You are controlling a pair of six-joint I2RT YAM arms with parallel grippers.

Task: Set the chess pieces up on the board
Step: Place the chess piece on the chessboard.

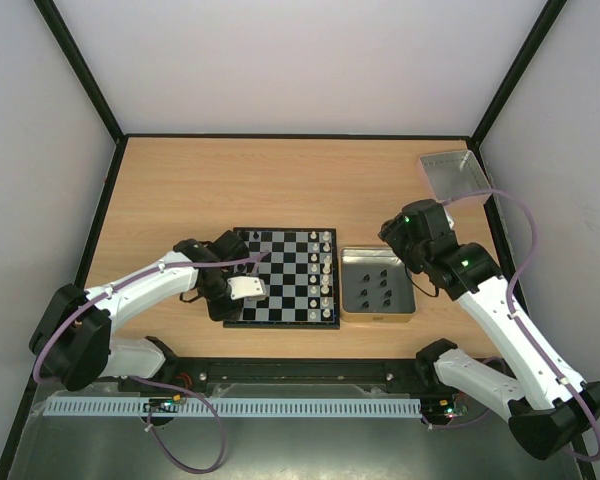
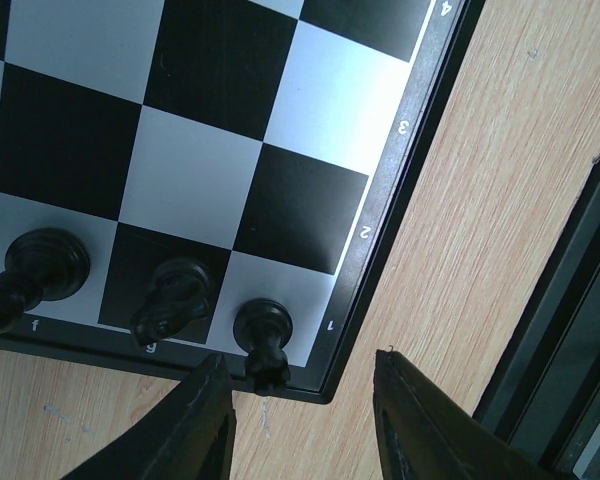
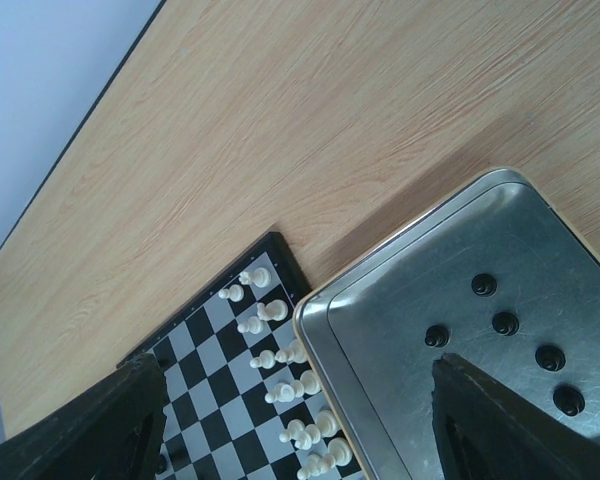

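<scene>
Board point(image 2: 310, 130) rim marked f, g, 1–4, black pieces point(image 2: 175, 300) standing on the edge row. Left end effector point(image 2: 302, 358) released beside the corner piece point(image 2: 264, 335). Right end effector point(image 3: 295, 362) released over the tin point(image 3: 540, 260)

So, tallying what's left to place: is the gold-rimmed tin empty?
Not empty: at least five black pieces sit loose on the tin's floor.
</scene>
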